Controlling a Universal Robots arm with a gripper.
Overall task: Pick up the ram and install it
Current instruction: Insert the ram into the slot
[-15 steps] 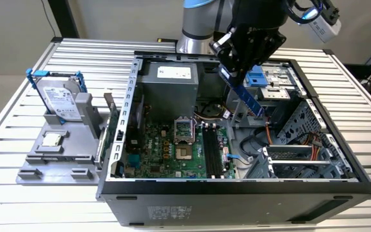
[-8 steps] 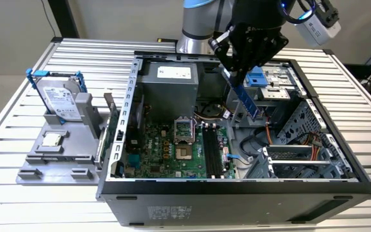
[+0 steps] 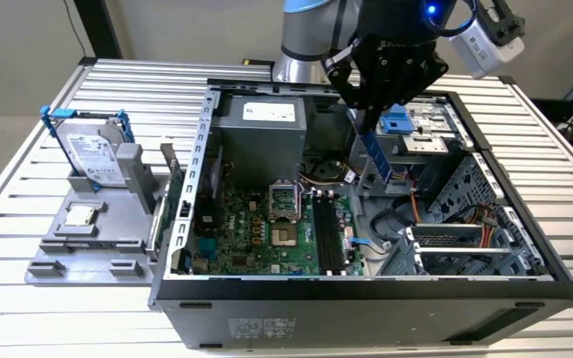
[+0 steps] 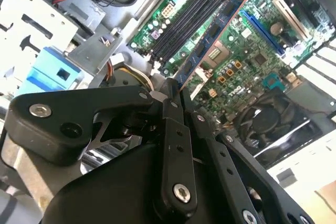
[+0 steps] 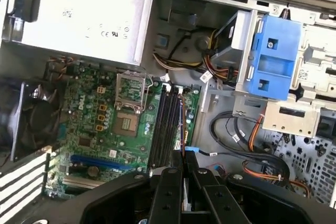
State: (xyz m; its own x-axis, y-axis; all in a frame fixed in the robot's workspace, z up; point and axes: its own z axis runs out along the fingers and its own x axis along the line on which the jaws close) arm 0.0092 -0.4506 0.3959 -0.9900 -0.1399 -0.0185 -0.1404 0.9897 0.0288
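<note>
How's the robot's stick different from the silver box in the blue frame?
The ram is a thin blue stick; the hard drive is a wider silver block. The gripper holds the ram over the open case; the hard drive stands on a grey holder outside it. Both are flat.

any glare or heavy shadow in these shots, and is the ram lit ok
Exterior view: even light, no glare on the ram; a blue light glows above the claw. Second wrist view: the ram is evenly lit, the claw holding it is a dark mass. First wrist view: the power supply is bright, the fan in shadow.
</note>
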